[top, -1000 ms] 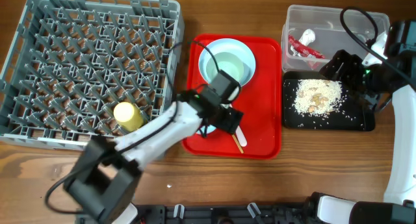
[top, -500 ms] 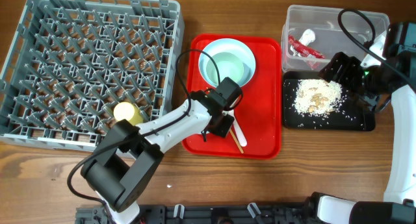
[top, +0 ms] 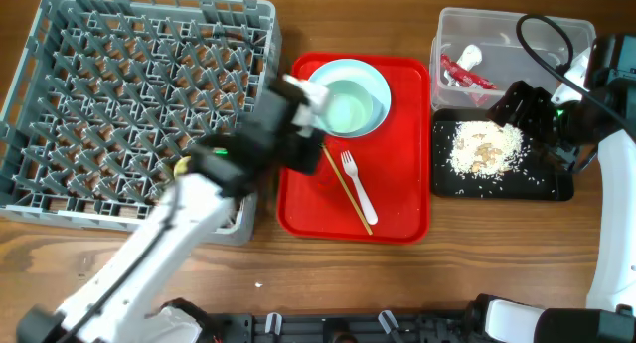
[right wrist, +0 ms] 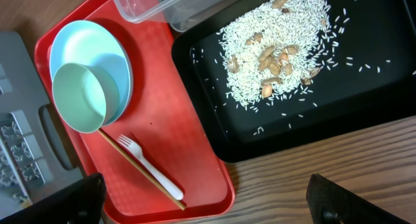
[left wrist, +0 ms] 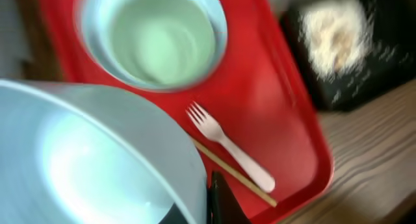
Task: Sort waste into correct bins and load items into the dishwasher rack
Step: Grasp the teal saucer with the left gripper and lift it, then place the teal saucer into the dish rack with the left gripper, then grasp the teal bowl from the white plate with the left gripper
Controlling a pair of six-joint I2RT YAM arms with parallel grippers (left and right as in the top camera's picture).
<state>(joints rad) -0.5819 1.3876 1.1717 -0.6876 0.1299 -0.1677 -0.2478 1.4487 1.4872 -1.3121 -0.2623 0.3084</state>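
My left gripper [left wrist: 211, 204] is shut on the rim of a pale mint bowl [left wrist: 97, 152], which fills the lower left of the left wrist view. Overhead, that gripper [top: 295, 102] is a blur at the red tray's left edge, beside the grey dishwasher rack [top: 60, 164]. A second mint bowl [top: 350, 104] sits in the pale-blue plate [top: 320, 80] on the tray. The white fork [top: 356, 184] and the chopstick [top: 345, 189] lie side by side below them. My right gripper [right wrist: 201, 204] stands open above the black tray [top: 556, 189] of rice scraps [top: 482, 146].
The clear tub [top: 556, 35] at the back right holds the red wrapper [top: 465, 73]. The red serving tray [top: 402, 209] lies between the rack and the bins. A yellow cup [top: 182, 167] shows in the rack, partly behind my left arm. Bare wooden table runs along the front.
My left gripper shut on a mint bowl at the tray's front left and swung it up and left toward the rack, uncovering the fork and chopstick. The right arm has hardly moved.
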